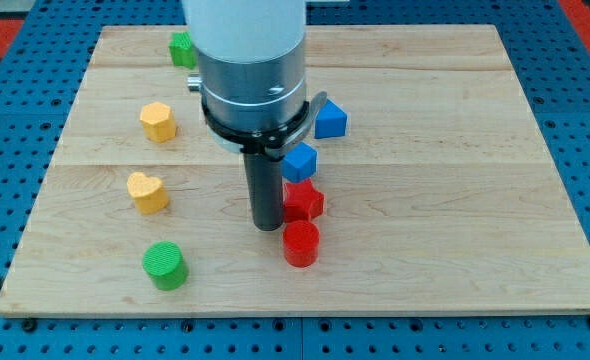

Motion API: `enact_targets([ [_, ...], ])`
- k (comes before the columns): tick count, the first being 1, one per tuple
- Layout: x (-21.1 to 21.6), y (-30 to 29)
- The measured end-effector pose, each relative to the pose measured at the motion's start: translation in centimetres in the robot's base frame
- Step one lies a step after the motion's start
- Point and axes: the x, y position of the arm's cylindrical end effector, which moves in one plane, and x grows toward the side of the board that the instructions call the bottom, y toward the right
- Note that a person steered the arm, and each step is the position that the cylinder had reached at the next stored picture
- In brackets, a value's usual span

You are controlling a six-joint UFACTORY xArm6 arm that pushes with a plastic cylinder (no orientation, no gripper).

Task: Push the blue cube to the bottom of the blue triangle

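The blue cube (299, 161) lies near the board's middle, just below and to the left of the blue triangle (331, 120), with a small gap between them. My tip (268, 227) rests on the board below and left of the blue cube, close against the left side of a red block (304, 201). The arm's wide white and grey body hides the board above the rod.
A red cylinder (300, 244) stands just below the red block. On the view's left are a yellow hexagon (158, 121), a yellow heart (147, 192) and a green cylinder (164, 265). A green block (182, 48) sits at the top, partly hidden by the arm. All lie on the wooden board (455, 200).
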Motion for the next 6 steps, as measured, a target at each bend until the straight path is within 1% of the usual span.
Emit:
enact_targets([
  [1,-1.1,-0.7],
  [2,-4.0,-2.4],
  [3,-6.6,0.3],
  [4,-8.6,0.5],
  [5,-9.7,0.8],
  [6,-9.7,2.5],
])
